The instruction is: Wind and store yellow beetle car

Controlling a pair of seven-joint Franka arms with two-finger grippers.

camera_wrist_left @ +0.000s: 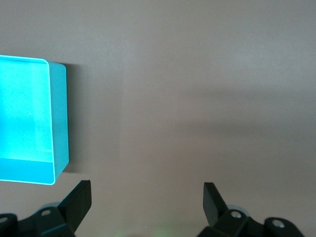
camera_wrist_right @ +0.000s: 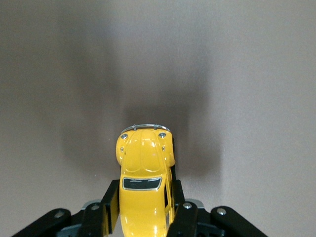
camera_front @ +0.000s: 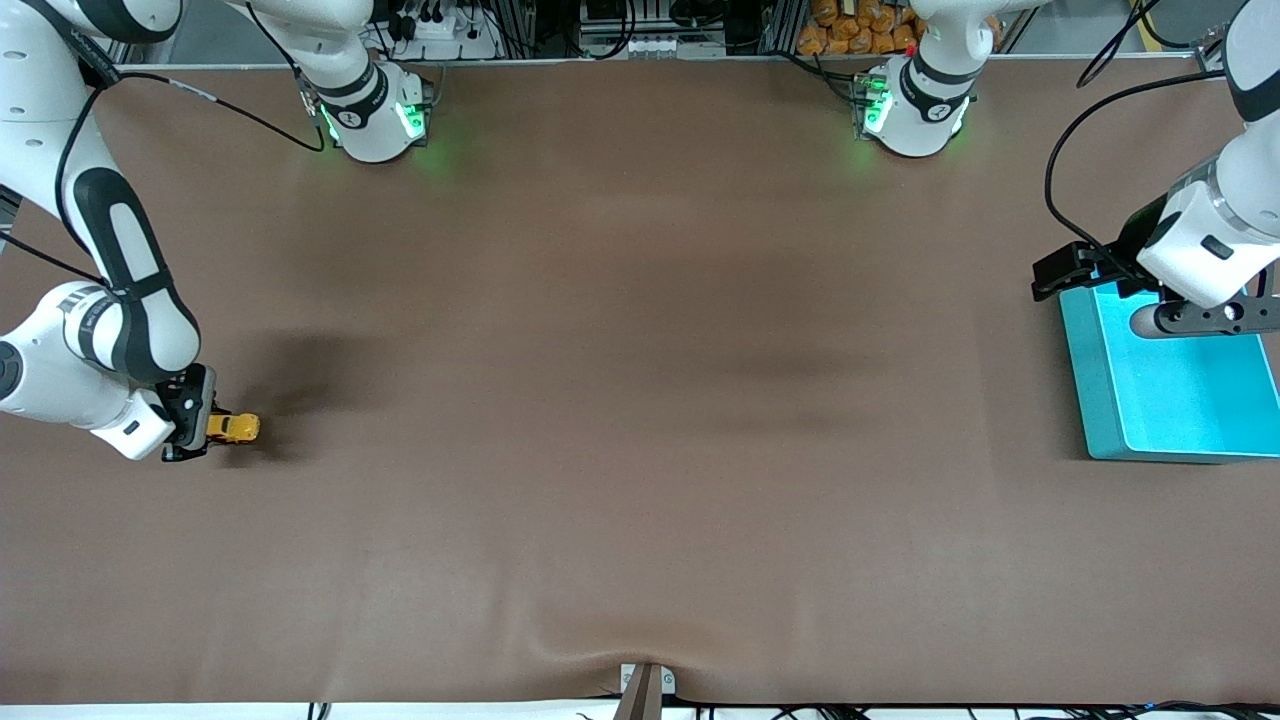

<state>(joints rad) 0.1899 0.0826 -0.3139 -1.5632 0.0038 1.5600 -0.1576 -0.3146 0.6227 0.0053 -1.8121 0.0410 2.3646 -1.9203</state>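
Low at the left edge of the front view, the right pincer [camera_front: 205, 428] is clamped across the flanks of the yellow beetle car [camera_front: 235, 427], a hold that looks suited to rolling its wheels over the tabletop [camera_front: 640, 400] for winding. The car's long axis runs along the tabletop; its bonnet points away from the pincer, toward the teal bin [camera_front: 1100, 400]. At the right edge, higher up, the left pincer [camera_wrist_left: 147, 197] waits over the bin's rim, fingers apart, likely to receive.
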